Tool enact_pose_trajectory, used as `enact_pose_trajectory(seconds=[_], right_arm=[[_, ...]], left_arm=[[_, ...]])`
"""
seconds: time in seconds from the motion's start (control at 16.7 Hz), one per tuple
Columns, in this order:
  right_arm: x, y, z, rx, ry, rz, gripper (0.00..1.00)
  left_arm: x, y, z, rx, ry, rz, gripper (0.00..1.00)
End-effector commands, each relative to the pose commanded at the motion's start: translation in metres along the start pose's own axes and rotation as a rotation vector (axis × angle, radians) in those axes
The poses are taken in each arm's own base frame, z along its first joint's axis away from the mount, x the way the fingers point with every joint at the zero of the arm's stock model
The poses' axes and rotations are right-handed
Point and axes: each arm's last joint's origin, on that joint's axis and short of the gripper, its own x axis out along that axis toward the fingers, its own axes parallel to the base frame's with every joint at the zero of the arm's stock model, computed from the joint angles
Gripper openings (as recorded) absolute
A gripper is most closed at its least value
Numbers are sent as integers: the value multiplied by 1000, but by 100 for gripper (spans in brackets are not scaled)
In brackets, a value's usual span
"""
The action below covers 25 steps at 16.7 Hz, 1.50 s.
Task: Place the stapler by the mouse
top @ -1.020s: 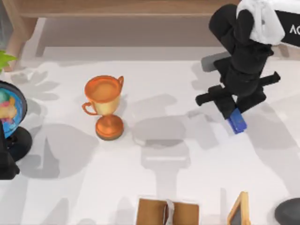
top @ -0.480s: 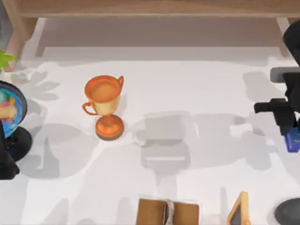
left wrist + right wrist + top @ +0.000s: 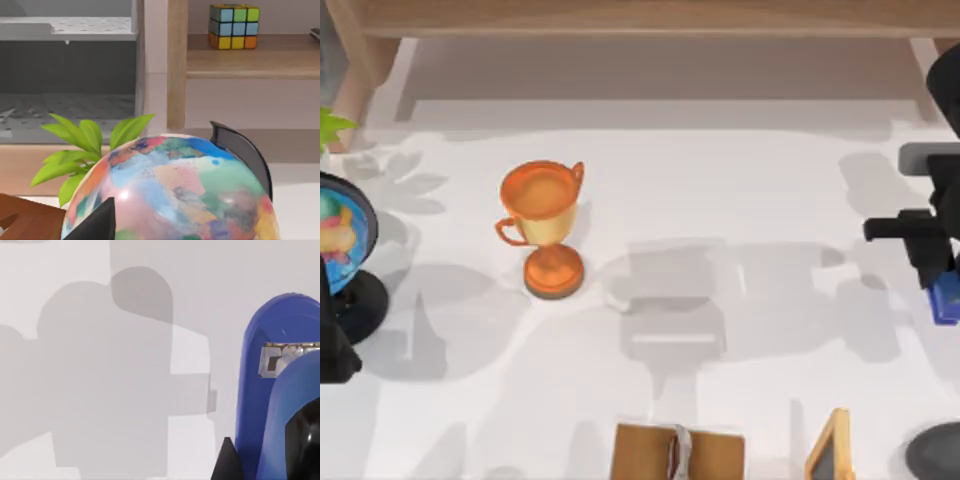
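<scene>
**Stapler held at the table's right edge, above the mouse**

The stapler (image 3: 947,298) hangs at the far right edge of the top view, its blue end poking out below the right gripper (image 3: 938,272), which is clamped on it. From the right wrist camera the stapler (image 3: 280,390) is close up: a blue rounded nose with a metal staple slot in it, the upper blue arm curving over it, and one dark fingertip (image 3: 226,462) beside its body. Bare white table (image 3: 100,365) lies beyond its nose.

The mouse (image 3: 935,452) sits at the table's lower right corner, a dark domed shape cut by the frame, apart from the stapler and closer to the near edge of the table.

Farther out, a small wooden-framed board (image 3: 830,448) stands left of the mouse, and a brown box-like item (image 3: 678,450) with a white strip down its middle lies at the lower middle. A gold-orange trophy (image 3: 545,225) stands upright left of centre; what its cup holds cannot be made out.

The left arm is parked at the left edge beside the globe (image 3: 342,235); whether its gripper is apart or together cannot be told. Its wrist camera looks over the globe (image 3: 170,195) to a leafy green plant (image 3: 85,145) and a colour cube (image 3: 234,26) on a wooden shelf (image 3: 250,62). No readable writing appears on anything.
</scene>
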Motion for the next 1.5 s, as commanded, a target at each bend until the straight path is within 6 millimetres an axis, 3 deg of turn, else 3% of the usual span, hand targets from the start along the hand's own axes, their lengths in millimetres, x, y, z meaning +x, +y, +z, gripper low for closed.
enact_pose_trajectory(seconds=[0.96,1.26,1.5], right_arm=[[-13,-1,7,4,-114,21,0],[-1,-1,6,5,-98,17,0],[21,-1,2,5,-31,5,0]], left_arm=[[0,0,0,0,0,0,100],[0,0,0,0,0,0,100],[0,0,0,0,0,0,100]])
